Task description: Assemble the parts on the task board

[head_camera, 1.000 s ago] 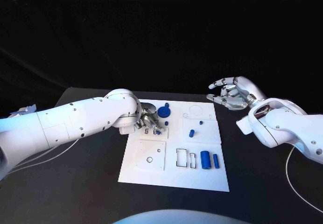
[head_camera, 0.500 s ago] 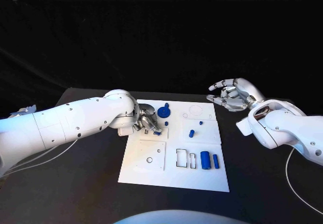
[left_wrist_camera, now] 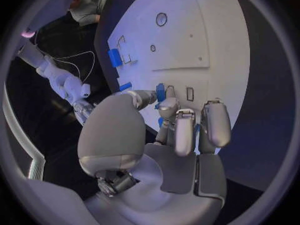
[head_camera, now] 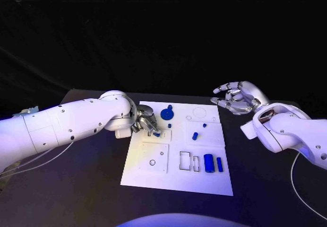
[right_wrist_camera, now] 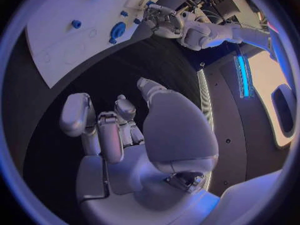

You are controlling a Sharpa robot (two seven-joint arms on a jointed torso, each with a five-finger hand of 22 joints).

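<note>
Looking down from the head camera, a white task board (head_camera: pixel 178 163) lies in the middle of a black surface (head_camera: pixel 89 189). The left hand (head_camera: pixel 146 121) is held above the board's far left part, fingers curled down around a small blue part (head_camera: pixel 157 134); whether they actually grip it cannot be told from here. Just beyond that hand on the board stands a round blue disc part (head_camera: pixel 166 114). Toward the board's middle sit two small blue pegs (head_camera: pixel 195 135), and on the board's near right part two blue cylinders (head_camera: pixel 208 162) stand side by side next to an outlined rectangular slot (head_camera: pixel 185 160). The right hand (head_camera: pixel 235 98) hovers off the board's far right corner, well apart from every part, fingers bent inward and holding nothing. From the left wrist camera, the left hand (left_wrist_camera: pixel 178 130) holds its fingertips (left_wrist_camera: pixel 167 105) above the board (left_wrist_camera: pixel 212 40), with a small blue part (left_wrist_camera: pixel 160 92) touching them between thumb and fingers. From the right wrist camera, the right hand (right_wrist_camera: pixel 119 130) hangs over the bare black surface (right_wrist_camera: pixel 94 80) beside the board (right_wrist_camera: pixel 69 35), fingers loosely curled and empty; the left hand (right_wrist_camera: pixel 164 20) shows at the board's edge.
</note>
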